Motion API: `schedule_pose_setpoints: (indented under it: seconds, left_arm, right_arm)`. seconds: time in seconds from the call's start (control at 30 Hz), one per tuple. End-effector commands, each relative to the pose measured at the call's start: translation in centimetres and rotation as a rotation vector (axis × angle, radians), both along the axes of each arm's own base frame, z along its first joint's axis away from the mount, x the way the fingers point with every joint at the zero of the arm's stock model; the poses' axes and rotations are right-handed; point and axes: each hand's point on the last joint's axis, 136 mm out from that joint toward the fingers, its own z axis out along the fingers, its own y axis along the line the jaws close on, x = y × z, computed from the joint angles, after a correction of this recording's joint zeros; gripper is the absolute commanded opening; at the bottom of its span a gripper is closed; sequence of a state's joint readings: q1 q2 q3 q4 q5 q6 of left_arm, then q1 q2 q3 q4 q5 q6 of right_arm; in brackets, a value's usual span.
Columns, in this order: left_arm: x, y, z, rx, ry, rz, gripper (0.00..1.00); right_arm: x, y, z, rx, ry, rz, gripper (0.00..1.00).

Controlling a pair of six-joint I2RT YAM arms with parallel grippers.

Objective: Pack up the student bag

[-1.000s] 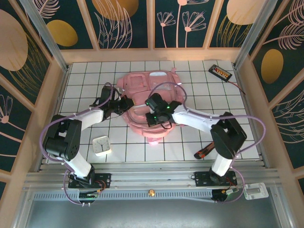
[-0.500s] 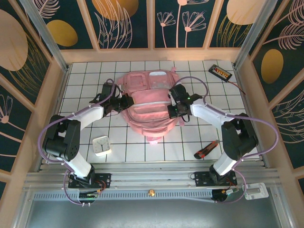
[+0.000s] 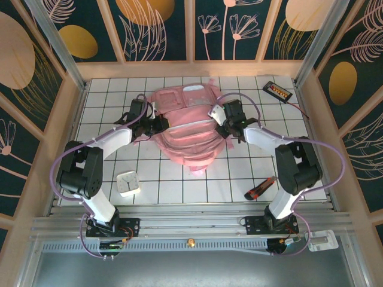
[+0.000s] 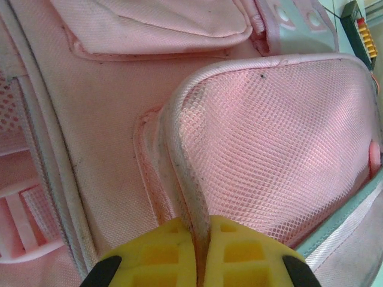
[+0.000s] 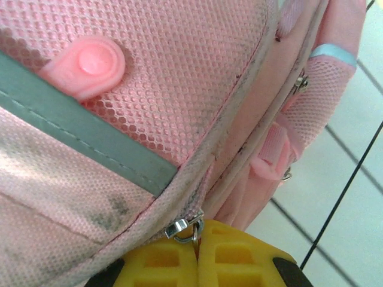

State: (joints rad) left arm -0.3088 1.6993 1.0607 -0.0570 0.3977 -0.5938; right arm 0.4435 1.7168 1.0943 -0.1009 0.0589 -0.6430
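The student bag (image 3: 188, 139) is a large pink backpack lying flat in the middle of the tiled table. At the bag's left side, my left gripper (image 3: 159, 125) is shut on the pale piped edge (image 4: 182, 173) of a pink mesh panel (image 4: 275, 149). Its yellow fingertips (image 4: 161, 254) pinch that edge between them. My right gripper (image 3: 219, 118) is at the bag's right side, shut on the metal zip pull (image 5: 187, 228) at the seam. A grey reflective strip (image 5: 78, 140) and a round pink tab (image 5: 87, 64) lie just beyond it.
A small white clock (image 3: 127, 183) sits at the near left. A black and red cutter (image 3: 261, 189) lies at the near right. A black box with orange parts (image 3: 277, 91) and its cable sits at the far right. Wooden walls surround the table.
My right gripper has travelled from the bag's middle to its right far side, still shut. The bag has flattened and shifted slightly away. My left gripper moved a little farther.
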Motion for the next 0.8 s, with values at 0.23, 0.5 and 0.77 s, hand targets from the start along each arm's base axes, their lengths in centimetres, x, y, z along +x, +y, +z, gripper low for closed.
schedule_pose_setpoints:
  seconds: [0.23,0.5,0.77]
  left_arm:
    - [0.0,2.4,-3.1,0.135,0.054,-0.004,0.0]
    - [-0.4,3.5,0.7,0.069,-0.031,0.055,0.24]
    - [-4.3,4.6,3.4,0.017,-0.072,0.136,0.79]
  right_arm:
    - [11.5,-2.2,4.9,-0.237,-0.43,-0.051,0.0]
    - [9.4,2.9,7.0,-0.014,-0.328,0.146,0.0]
    - [-0.5,7.9,6.0,0.063,-0.254,0.358,0.0]
